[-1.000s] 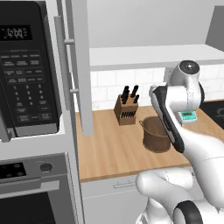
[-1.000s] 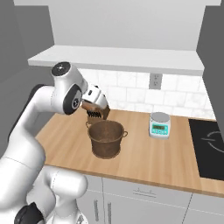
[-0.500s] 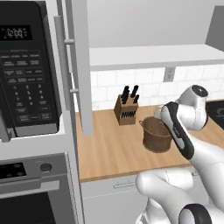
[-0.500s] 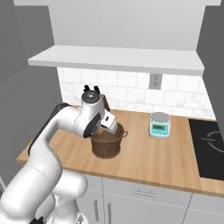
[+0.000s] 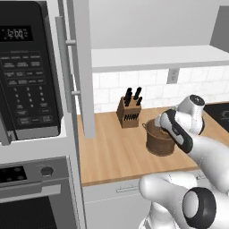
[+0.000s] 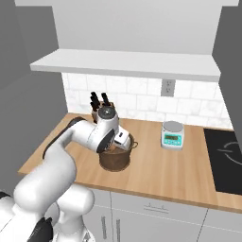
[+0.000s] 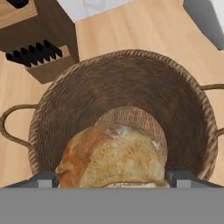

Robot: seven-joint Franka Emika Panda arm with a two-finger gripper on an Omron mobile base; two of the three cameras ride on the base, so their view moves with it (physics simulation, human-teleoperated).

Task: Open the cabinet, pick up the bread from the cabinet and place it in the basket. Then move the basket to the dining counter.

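Bread (image 7: 111,155) lies between the two fingertips, up at the mouth of the basket (image 7: 175,105), which stands on the wooden worktop (image 6: 156,170) just in front of the knife block (image 5: 128,112). From the hand view the gripper (image 7: 111,178) stands spread wide, one tip on each side of the roll, holding it. The step in hand seems to be the drop into the basket. To do it well, lower the bread into the basket and open the fingers to let it go, then lift straight up, clear of the rim and loop handles, so the basket does not tip. The cabinet (image 5: 82,67) door hangs open beside the microwave (image 5: 29,71), whose display reads 12:00; its keypad labels are too small to read.
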